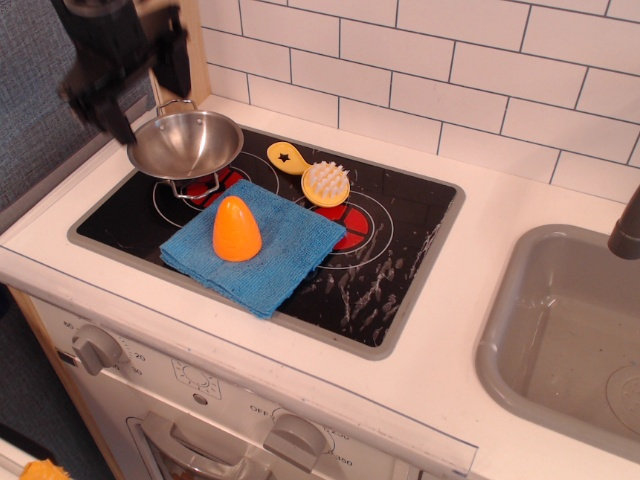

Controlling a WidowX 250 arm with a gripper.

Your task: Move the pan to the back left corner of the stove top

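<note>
Pan sits at the back left corner of the stove top, just below and right of the gripper, not gripped. Jaws are blurred, apparently spread wide with nothing between them. Farther right of the jaws: yellow brush; orange cone on the blue cloth.

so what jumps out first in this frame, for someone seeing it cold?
Probably the bright orange cone-shaped object standing on the blue cloth at the front of the black stove top. Next, the shiny steel pan at the stove top's back left corner, with the blurred dark gripper raised above it, apart from the pan. Behind the cloth lies a yellow brush.
</note>
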